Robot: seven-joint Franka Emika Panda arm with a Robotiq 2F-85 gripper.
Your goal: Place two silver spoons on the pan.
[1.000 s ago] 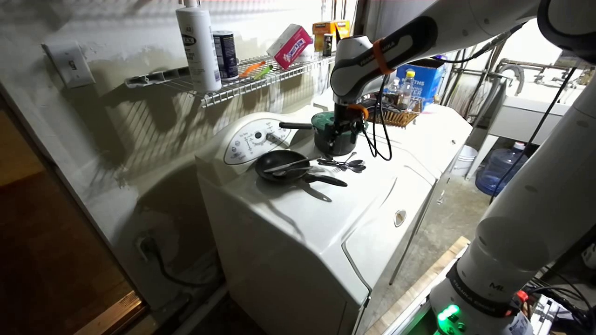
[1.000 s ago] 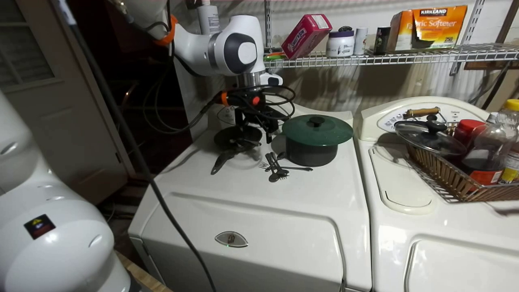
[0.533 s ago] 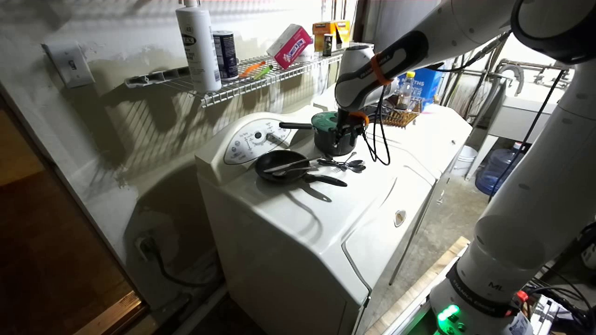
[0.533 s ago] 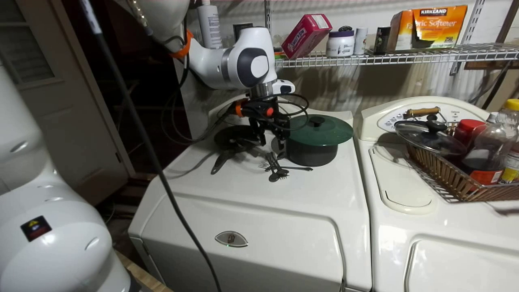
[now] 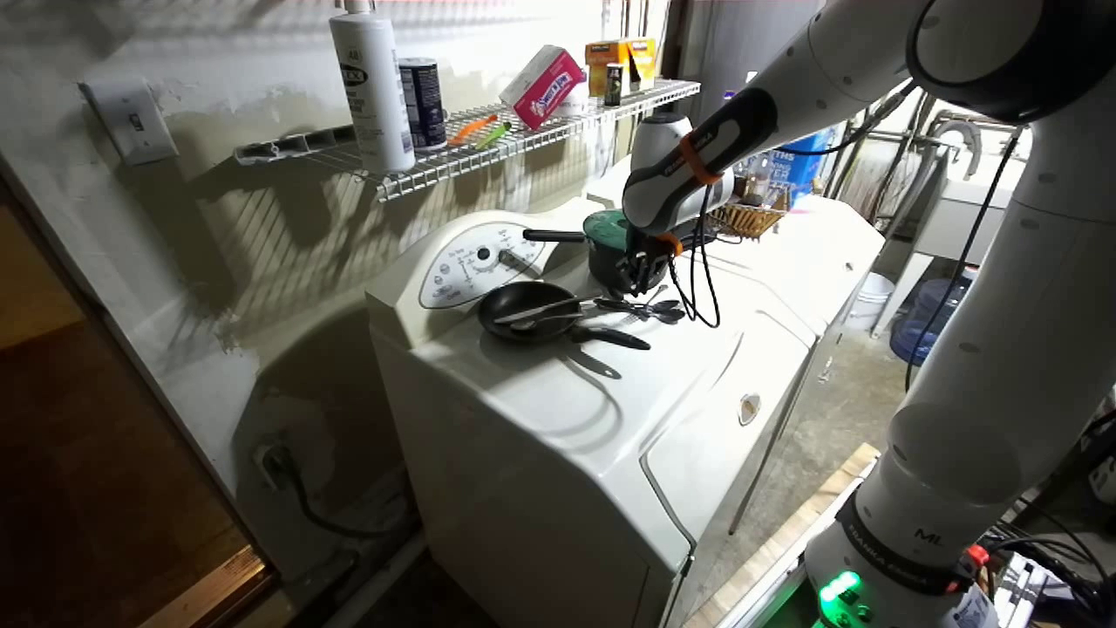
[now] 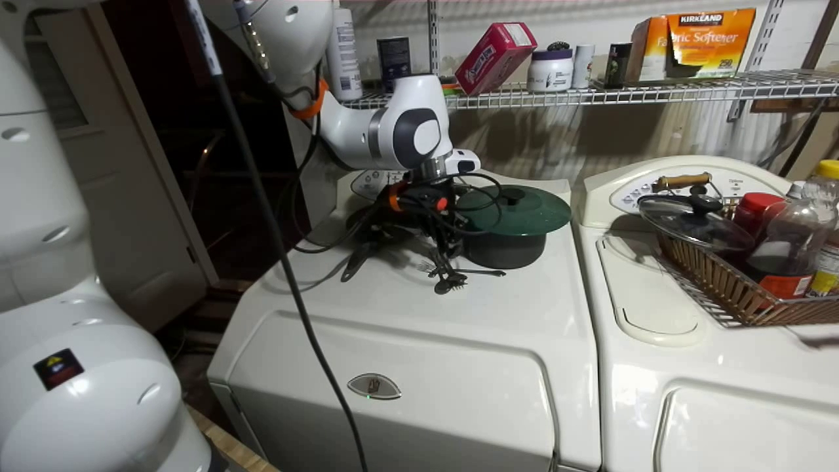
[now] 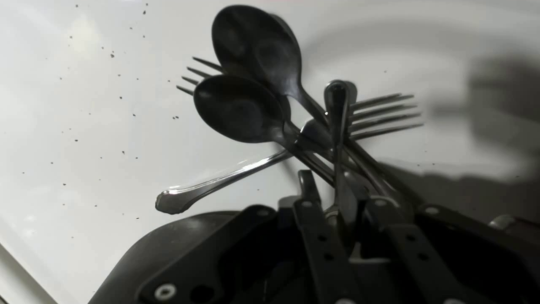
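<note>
Dark silver spoons (image 7: 257, 50) lie in a crossed pile on the white dryer top, with another spoon bowl (image 7: 238, 109) overlapping them. My gripper (image 7: 331, 190) is down at the pile's near end, jaws part open with a narrow gap. A slim silver handle (image 7: 336, 126) runs into that gap, close to one finger and apart from the other; its lower end is mostly hidden. The black pan (image 5: 501, 301) sits beside the pile in an exterior view. Two slim silver utensils (image 5: 540, 310) rest across it; their kind is hard to tell.
Forks (image 7: 384, 112) and a bright handle (image 7: 228, 177) are mixed into the pile. A green-lidded pot (image 6: 505, 246) stands right beside my gripper. The pan's handle (image 5: 610, 337) points toward the dryer's front. Above hangs a wire shelf (image 6: 590, 98) with bottles and boxes.
My gripper has come down from above the pan and pot onto the utensil pile. Its jaws have drawn from wide to a narrow gap. Pan, pot and utensils look unmoved.
</note>
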